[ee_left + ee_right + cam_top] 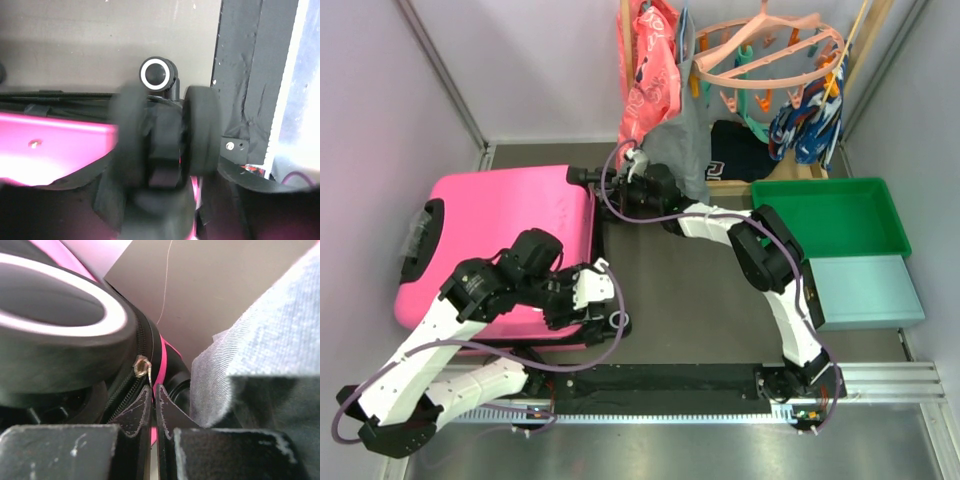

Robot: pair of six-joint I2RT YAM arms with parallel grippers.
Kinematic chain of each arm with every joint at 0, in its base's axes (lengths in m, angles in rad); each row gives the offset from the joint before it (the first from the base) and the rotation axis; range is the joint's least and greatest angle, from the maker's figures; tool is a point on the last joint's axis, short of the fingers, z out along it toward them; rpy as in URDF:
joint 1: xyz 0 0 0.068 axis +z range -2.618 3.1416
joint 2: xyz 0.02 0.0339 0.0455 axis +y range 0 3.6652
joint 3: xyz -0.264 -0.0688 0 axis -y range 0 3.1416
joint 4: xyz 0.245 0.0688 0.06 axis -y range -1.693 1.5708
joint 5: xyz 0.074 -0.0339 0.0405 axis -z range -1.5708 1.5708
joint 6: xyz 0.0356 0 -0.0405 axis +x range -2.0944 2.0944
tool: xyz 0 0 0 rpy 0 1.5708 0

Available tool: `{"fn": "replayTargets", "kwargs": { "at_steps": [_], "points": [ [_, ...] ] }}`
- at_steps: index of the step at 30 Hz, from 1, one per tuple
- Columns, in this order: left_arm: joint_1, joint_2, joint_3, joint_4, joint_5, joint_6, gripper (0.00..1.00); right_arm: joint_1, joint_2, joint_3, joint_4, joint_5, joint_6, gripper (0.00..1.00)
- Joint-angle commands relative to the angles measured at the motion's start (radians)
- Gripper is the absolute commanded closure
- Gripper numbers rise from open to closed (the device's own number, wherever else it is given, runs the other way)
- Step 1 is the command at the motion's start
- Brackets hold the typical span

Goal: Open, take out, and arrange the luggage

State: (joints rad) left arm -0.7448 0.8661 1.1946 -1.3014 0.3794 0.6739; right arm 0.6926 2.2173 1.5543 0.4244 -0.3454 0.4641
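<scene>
At the far wheel corner of the luggage (500, 230) my right hand (152, 399) is clenched, its tips pinching the metal zipper pull (143, 367) under the far wheel (55, 315), with grey cloth (260, 330) close on its right. My left hand (604, 312) sits at the near wheel (202, 130); I cannot tell whether it grips. The pink luggage lies flat on the counter's (690, 300) left half, wheels toward the middle.
</scene>
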Motion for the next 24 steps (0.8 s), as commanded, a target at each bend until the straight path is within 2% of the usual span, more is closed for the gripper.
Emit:
{"fn": "replayTargets", "kwargs": {
  "at_steps": [1, 2, 3, 4, 7, 9, 10, 12, 14, 15, 16, 18, 20, 21, 24],
  "points": [
    [-0.010, -0.019, 0.058, 0.120, -0.023, -0.189, 0.20, -0.018, 0.021, 0.026, 0.142, 0.009, -0.012, 1.00],
    [-0.010, 0.003, 0.071, 0.181, -0.069, -0.210, 0.12, -0.018, 0.019, 0.027, 0.134, 0.026, -0.012, 1.00],
    [-0.010, 0.019, 0.085, 0.236, -0.182, -0.255, 0.06, -0.016, 0.016, 0.030, 0.096, 0.037, -0.015, 1.00],
    [-0.010, 0.037, 0.120, 0.340, -0.232, -0.267, 0.02, -0.018, 0.015, 0.036, 0.071, 0.049, -0.021, 1.00],
    [-0.010, 0.190, 0.225, 0.436, -0.414, -0.255, 0.01, -0.016, 0.013, 0.059, -0.010, 0.097, -0.030, 1.00],
    [-0.008, 0.264, 0.273, 0.459, -0.485, -0.200, 0.01, -0.018, 0.015, 0.069, -0.024, 0.106, -0.035, 1.00],
    [-0.004, 0.333, 0.296, 0.499, -0.575, -0.185, 0.01, -0.016, 0.018, 0.073, -0.019, 0.100, -0.036, 1.00],
    [0.045, 0.402, 0.309, 0.516, -0.605, -0.127, 0.01, -0.018, 0.025, 0.085, -0.019, 0.092, -0.030, 1.00],
    [0.111, 0.503, 0.359, 0.484, -0.549, -0.117, 0.01, -0.019, 0.033, 0.096, -0.021, 0.094, -0.007, 1.00],
    [0.204, 0.539, 0.431, 0.452, -0.495, -0.105, 0.01, -0.018, 0.035, 0.096, -0.019, 0.092, 0.007, 1.00],
    [0.255, 0.601, 0.472, 0.412, -0.347, -0.103, 0.01, -0.021, 0.038, 0.098, -0.015, 0.089, 0.014, 1.00],
    [0.396, 0.660, 0.601, 0.254, -0.178, -0.023, 0.02, -0.024, 0.041, 0.101, 0.000, 0.074, 0.028, 1.00],
    [0.441, 0.708, 0.635, 0.206, -0.056, 0.034, 0.02, -0.024, 0.047, 0.119, -0.016, 0.065, 0.034, 1.00],
    [0.453, 0.715, 0.631, 0.186, -0.048, 0.115, 0.02, -0.025, 0.048, 0.125, -0.022, 0.065, 0.034, 1.00],
    [0.453, 0.761, 0.628, 0.209, -0.022, 0.180, 0.01, -0.025, 0.056, 0.151, -0.039, 0.062, 0.028, 1.00]
  ]
}}
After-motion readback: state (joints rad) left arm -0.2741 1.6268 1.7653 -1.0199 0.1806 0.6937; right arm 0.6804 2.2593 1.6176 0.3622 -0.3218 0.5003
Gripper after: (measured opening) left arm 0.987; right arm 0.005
